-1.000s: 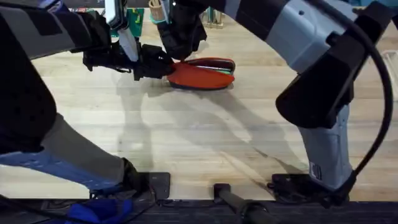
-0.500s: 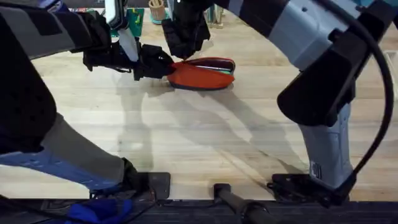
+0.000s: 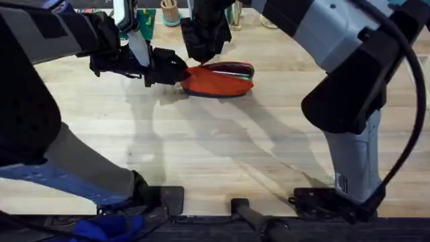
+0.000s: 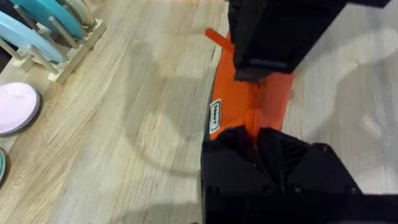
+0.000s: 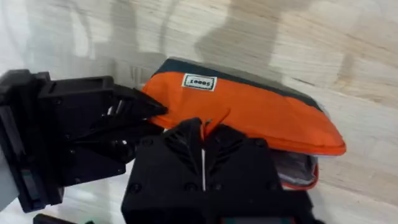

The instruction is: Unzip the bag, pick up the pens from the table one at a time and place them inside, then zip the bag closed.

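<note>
One table (image 3: 222,154) of light wooden planks carries the work area. Two arms reach over its far half, one from each side.

One bag (image 3: 218,79) lies on the far middle of the table: an orange pouch with a dark base. In the right wrist view, the bag (image 5: 249,112) shows a small white label on its orange side. The end away from the left gripper gapes, exposing a pale lining. The left wrist view shows the same bag (image 4: 252,109) running lengthwise away from the left arm's fingers.

The left gripper (image 3: 176,69) sits at the bag's left end, its black fingers closed on the fabric of that end.

The right gripper (image 3: 201,50) hangs over the bag's top edge near the same end. Its fingers (image 5: 180,146) are pressed together with a thin slit between them, pinching a small orange tab (image 5: 214,118) at the zipper line.

No pens can be counted on the table.
</note>
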`<state>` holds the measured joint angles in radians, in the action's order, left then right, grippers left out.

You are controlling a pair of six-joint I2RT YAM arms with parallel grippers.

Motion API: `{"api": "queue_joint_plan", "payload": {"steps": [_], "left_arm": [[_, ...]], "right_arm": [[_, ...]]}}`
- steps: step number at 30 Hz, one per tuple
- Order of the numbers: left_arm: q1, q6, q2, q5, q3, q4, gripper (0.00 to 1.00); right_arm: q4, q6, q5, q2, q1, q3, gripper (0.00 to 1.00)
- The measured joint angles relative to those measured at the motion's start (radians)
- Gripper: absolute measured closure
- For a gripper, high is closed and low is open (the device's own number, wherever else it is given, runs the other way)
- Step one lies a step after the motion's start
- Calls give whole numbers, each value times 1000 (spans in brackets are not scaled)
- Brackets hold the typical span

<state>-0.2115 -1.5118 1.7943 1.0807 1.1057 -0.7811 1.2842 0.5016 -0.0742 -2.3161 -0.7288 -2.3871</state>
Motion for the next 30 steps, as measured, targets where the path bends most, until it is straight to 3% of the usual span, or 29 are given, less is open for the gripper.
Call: {"api": "queue_joint_plan", "payload": {"steps": [11,30], "left_arm": [[2,0,0,0,0,0,959],[2,0,0,0,0,0,959]], "right_arm": [[16,-35,0,0,4,0,969],[28,-274,57,0,35,0,966]]}}
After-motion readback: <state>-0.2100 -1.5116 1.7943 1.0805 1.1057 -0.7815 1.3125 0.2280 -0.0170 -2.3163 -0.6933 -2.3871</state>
